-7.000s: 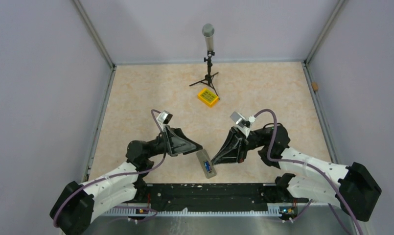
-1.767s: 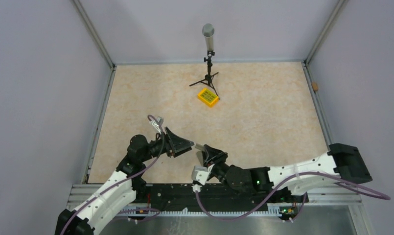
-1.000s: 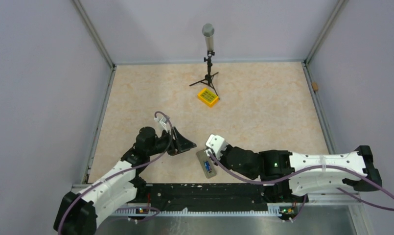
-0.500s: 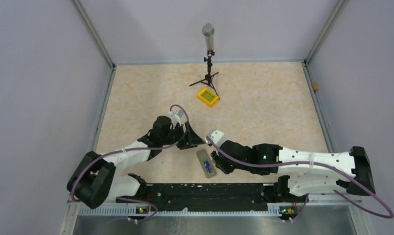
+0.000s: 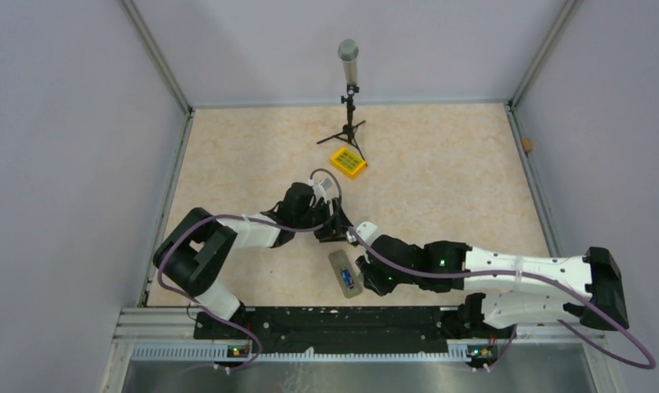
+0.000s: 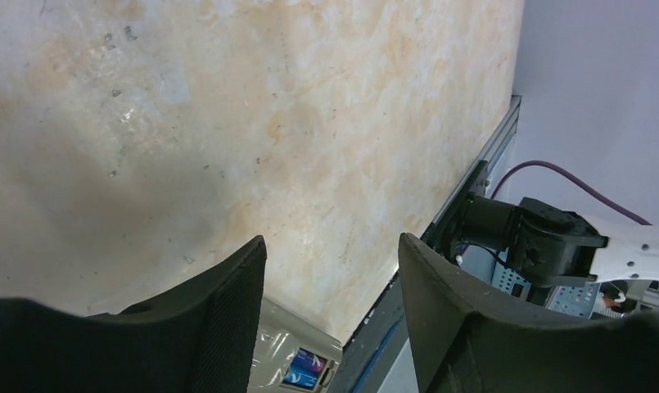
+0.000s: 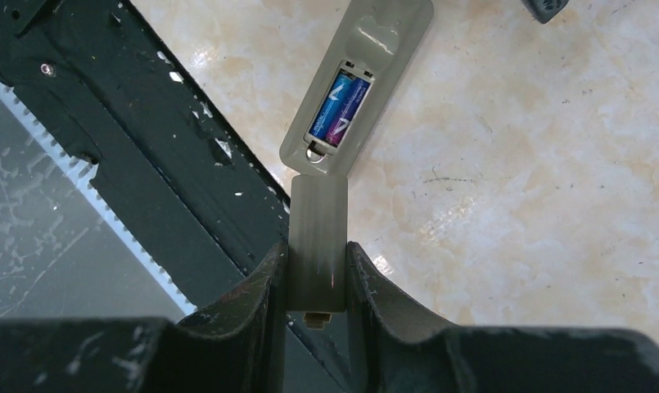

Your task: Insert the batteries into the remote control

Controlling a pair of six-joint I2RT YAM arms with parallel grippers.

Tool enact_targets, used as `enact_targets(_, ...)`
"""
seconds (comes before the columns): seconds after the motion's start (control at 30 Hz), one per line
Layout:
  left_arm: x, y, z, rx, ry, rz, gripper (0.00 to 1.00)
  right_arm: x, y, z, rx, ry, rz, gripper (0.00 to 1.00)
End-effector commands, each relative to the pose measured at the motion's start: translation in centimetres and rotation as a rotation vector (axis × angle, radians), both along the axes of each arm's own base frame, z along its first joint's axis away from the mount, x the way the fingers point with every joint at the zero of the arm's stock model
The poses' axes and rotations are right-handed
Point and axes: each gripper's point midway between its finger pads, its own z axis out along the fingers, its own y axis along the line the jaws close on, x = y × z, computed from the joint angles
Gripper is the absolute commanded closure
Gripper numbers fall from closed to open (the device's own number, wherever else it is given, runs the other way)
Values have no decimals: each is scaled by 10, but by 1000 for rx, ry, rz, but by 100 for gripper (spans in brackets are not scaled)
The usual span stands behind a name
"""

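The remote control (image 5: 343,268) lies back-up near the table's front edge, its compartment open with two blue-and-dark batteries (image 5: 350,284) seated in it. In the right wrist view the remote (image 7: 375,49) and batteries (image 7: 340,98) lie just ahead of my right gripper (image 7: 318,274), which is shut on the grey-white battery cover (image 7: 318,233); the cover's far edge meets the remote's end. In the top view my right gripper (image 5: 365,277) is at the remote's right side. My left gripper (image 5: 336,230) is open and empty just beyond the remote; its view (image 6: 332,270) shows the remote (image 6: 277,344) below.
A yellow square box with green keys (image 5: 348,162) lies mid-table in front of a microphone on a small tripod (image 5: 348,90). The black base rail (image 5: 334,319) runs along the near edge, close to the remote. Walls enclose the table on three sides.
My left arm has stretched forward and right, carrying its open gripper to just beyond the remote. My right arm has swung round to the remote's right side and has barely moved in the last half second.
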Motion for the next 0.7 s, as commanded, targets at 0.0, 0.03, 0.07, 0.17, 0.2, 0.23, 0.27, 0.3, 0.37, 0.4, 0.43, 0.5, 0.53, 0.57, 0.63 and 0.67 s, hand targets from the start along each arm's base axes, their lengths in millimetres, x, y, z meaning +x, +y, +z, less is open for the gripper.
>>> enact_targets(0.0, 5, -6, -2, -5, -44, -26, 39, 1, 6, 4, 41, 21, -9, 100)
enact_targets(0.03, 4, -6, -5, 0, -38, -31, 39, 2, 6, 3, 41, 22, -8, 100)
enact_targets(0.07, 2, -5, -8, 4, -33, -36, 40, 2, 6, 2, 39, 22, -5, 100)
enact_targets(0.17, -3, -4, -17, 13, -9, -54, 42, 3, 7, 0, 40, 27, -2, 100)
enact_targets(0.2, -6, -3, -20, 18, -2, -58, 42, 3, 8, -1, 39, 28, -1, 100)
enact_targets(0.23, -7, -1, -23, 25, 4, -58, 43, 3, 8, -2, 38, 29, -1, 100)
enact_targets(0.27, -9, 0, -25, 32, 11, -59, 43, 3, 8, -3, 36, 31, -3, 100)
enact_targets(0.3, -12, 2, -29, 42, 19, -62, 43, 3, 9, -3, 37, 32, -5, 100)
enact_targets(0.37, -17, 6, -33, 53, 30, -66, 44, 4, 9, -4, 34, 33, -7, 100)
enact_targets(0.4, -20, 8, -35, 59, 33, -65, 44, 4, 9, -4, 32, 34, -11, 100)
enact_targets(0.43, -22, 10, -38, 64, 37, -66, 44, 4, 9, -4, 31, 35, -11, 100)
enact_targets(0.5, -27, 13, -40, 66, 42, -67, 44, 5, 8, -5, 27, 38, -15, 100)
enact_targets(0.53, -28, 14, -40, 64, 43, -68, 45, 5, 8, -6, 25, 40, -17, 100)
enact_targets(0.57, -31, 15, -41, 65, 47, -68, 45, 5, 8, -6, 23, 41, -16, 100)
enact_targets(0.63, -34, 17, -41, 59, 46, -70, 45, 5, 8, -7, 18, 44, -19, 100)
enact_targets(0.67, -36, 18, -40, 55, 47, -70, 45, 5, 8, -8, 15, 45, -18, 100)
